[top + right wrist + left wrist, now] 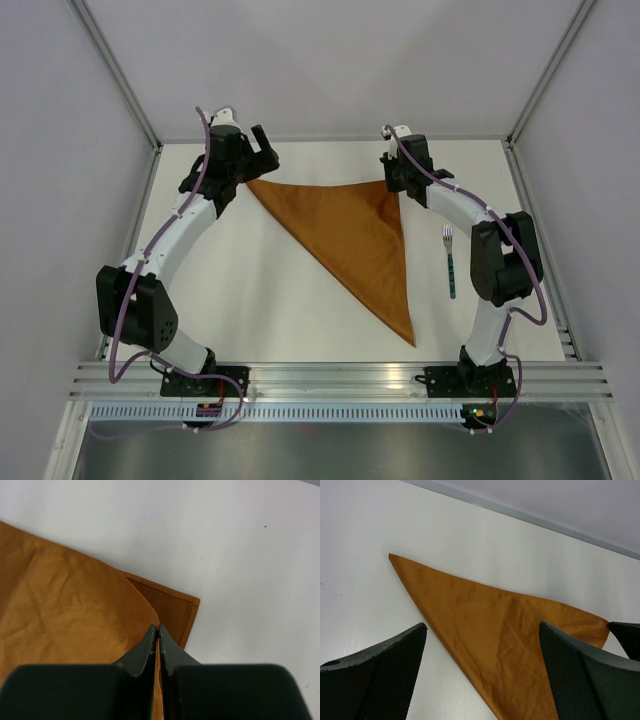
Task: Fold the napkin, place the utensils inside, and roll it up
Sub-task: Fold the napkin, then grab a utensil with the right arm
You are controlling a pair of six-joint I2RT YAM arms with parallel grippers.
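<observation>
White tabletop (pixel 300 310) holds the triangular folded napkin (pixel 350 235), its far right corner pinched by the right gripper (pixel 158 628), the left gripper (pixel 482 624) wide open over the far left corner; the fork (pixel 449 262) lies rightward, handle nearward, closest to that pinching gripper.

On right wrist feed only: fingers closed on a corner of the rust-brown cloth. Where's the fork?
Observer: The small fork with silver tines and dark teal handle lies on the white table, right of the rust-brown cloth napkin, not touching it.
Operator: Napkin shape overall?
Observer: Folded into a triangle, its long point toward the arm bases.
Operator: Left gripper?
Observer: The left gripper is open, near the napkin's far-left corner, holding nothing.
</observation>
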